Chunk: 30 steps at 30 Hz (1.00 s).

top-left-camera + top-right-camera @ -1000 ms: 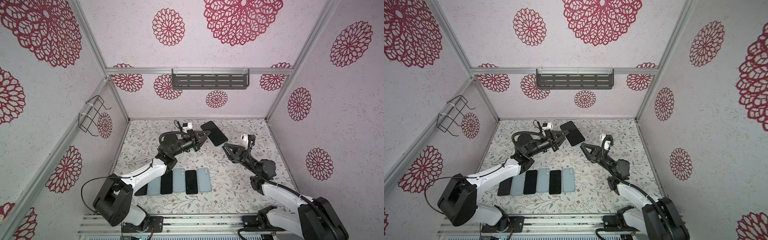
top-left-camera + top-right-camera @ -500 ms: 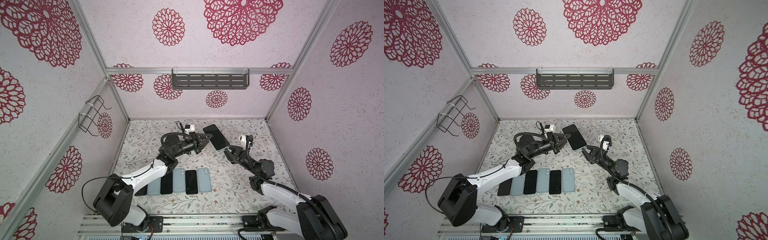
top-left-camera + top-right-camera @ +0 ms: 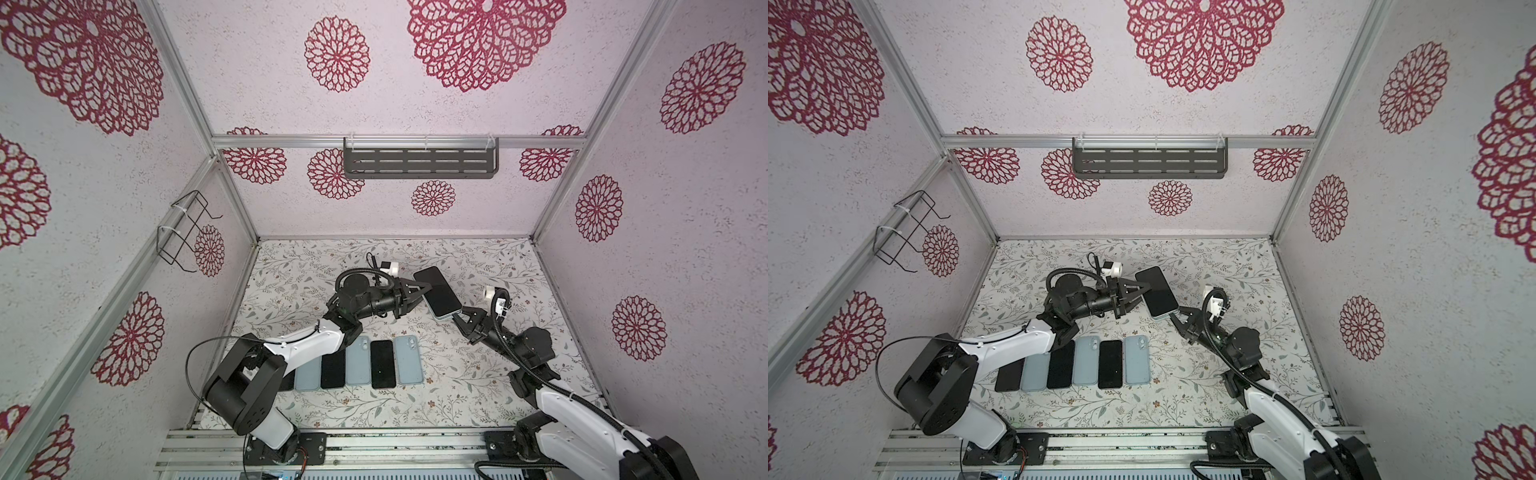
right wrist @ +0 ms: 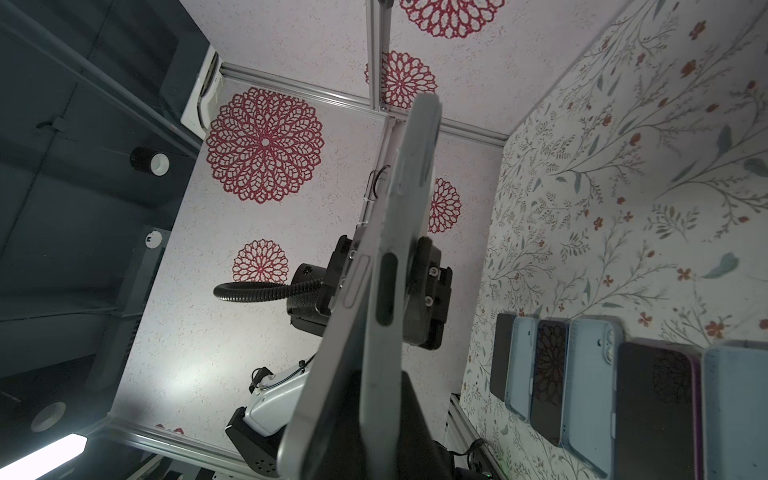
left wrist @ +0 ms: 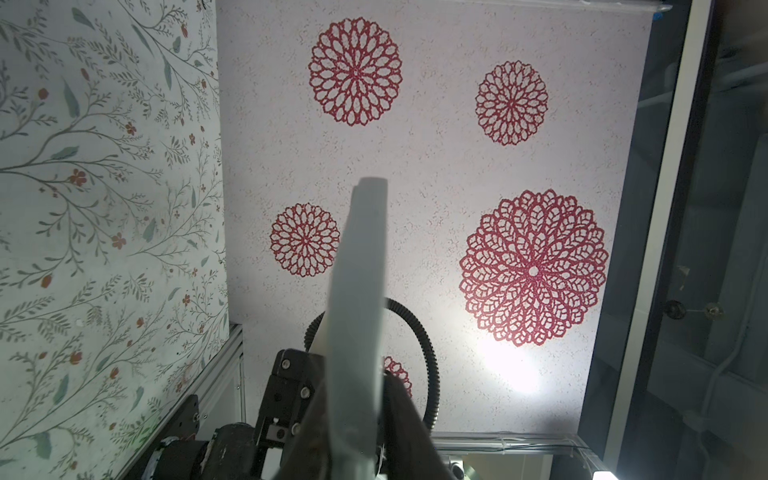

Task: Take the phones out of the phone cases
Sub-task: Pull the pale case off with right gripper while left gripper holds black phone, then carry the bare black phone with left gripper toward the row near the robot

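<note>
The phone, a glossy black slab in a matte pale-blue phone case, is held in the air beyond the row on the floral-print table.

- Right gripper: closed on the phone's end nearest the row.
- Left gripper: fingers flank one long edge; grip cannot be determined.
- Row: three black slabs, three pale-blue rounded rectangles.

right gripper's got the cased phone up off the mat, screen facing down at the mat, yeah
Not quite. The right gripper does hold the cased phone up off the mat, but its dark screen faces up toward the overhead camera, not down at the mat. Both top views show it.
</note>
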Motion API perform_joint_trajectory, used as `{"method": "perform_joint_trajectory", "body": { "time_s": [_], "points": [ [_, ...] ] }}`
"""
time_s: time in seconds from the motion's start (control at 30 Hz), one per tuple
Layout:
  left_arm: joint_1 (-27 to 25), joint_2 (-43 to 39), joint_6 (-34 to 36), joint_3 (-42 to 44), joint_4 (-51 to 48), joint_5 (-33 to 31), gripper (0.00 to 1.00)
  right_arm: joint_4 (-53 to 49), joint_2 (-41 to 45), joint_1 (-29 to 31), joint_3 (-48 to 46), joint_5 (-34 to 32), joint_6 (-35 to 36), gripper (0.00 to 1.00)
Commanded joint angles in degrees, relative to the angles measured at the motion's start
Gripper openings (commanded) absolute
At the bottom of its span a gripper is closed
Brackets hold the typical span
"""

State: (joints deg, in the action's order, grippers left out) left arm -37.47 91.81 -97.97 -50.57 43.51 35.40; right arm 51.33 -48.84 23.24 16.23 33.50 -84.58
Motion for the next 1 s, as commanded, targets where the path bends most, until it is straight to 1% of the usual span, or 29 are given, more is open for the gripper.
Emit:
{"method": "perform_joint_trajectory", "body": {
  "time_s": [0.0, 0.07, 0.27, 0.37, 0.5, 0.63, 0.73, 0.8, 0.9, 0.97],
  "points": [
    [-0.91, 2.58, 3.47, -0.63, 1.22, -0.11, 0.38, -8.87, 5.59, 0.05, -0.48, -2.37, 5.95, 0.0],
    [-1.52, 4.22, 4.24, -1.64, 0.91, -0.24, 0.44, -10.6, 7.67, 0.09, -2.19, -3.55, 5.87, 0.0],
    [-1.99, 8.33, 4.27, -2.52, 2.47, -0.67, 0.51, -15.98, 12.79, 0.09, -6.58, -7.28, 5.93, 0.0],
    [-1.65, 8.39, 6.25, -2.47, 0.66, -1.62, 0.56, -19.27, 15.97, 0.05, -8.06, -9.42, 5.87, 0.0],
    [-1.37, 7.25, 12.43, -3.97, -8.77, -3.41, 0.6, -25.25, 19.77, 0.05, -8.78, -12.54, 6.3, 0.0],
    [-1.11, 6.95, 16.96, -6.16, -16.95, -4.7, 0.62, -26.57, 21.4, 0.05, -10.31, -13.84, 5.29, 0.0],
    [-0.94, 5.81, 19.94, -7.18, -21.44, -6.34, 0.67, -27.02, 21.85, 0.06, -11.18, -14.37, 5.0, 0.0],
    [-1.3, 4.64, 23.17, -8.81, -25.46, -7.41, 0.69, -27.08, 22.04, 0.05, -11.63, -14.58, 4.79, 0.0],
    [-3.03, 2.52, 30.59, -12.69, -34.38, -9.18, 0.71, -27.99, 21.97, 0.07, -11.84, -14.9, 4.78, 0.0],
    [-4.65, 1.47, 36.78, -15.87, -40.7, -10.32, 0.72, -27.64, 21.65, 0.06, -12.01, -14.97, 5.03, 0.0]
  ]
}}
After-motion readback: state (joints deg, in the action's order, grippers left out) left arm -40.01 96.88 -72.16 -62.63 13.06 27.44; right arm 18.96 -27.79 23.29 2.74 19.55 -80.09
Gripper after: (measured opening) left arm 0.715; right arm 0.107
